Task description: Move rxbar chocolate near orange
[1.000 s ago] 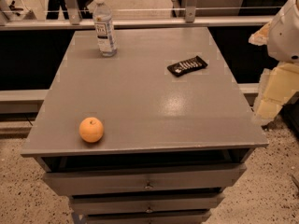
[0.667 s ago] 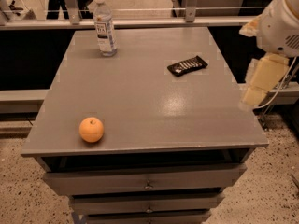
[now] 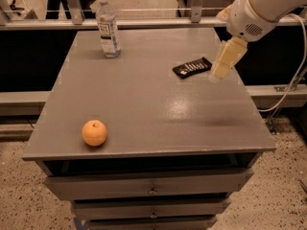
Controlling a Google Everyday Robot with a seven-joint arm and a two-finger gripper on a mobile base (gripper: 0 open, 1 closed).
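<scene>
On the grey table (image 3: pixel 144 99), the orange (image 3: pixel 94 132) is sitting near the front left corner, and a water bottle (image 3: pixel 108 27) is standing upright at the far left. Towards the far right, the rxbar chocolate (image 3: pixel 192 67) is lying flat, well apart from the orange. The gripper (image 3: pixel 217 74) is hanging just to the right of the bar, pointing down above the table's right side; it is open.

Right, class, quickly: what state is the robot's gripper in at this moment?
Gripper: open; it is just beside the rxbar chocolate, which lies ungrasped on the table.
</scene>
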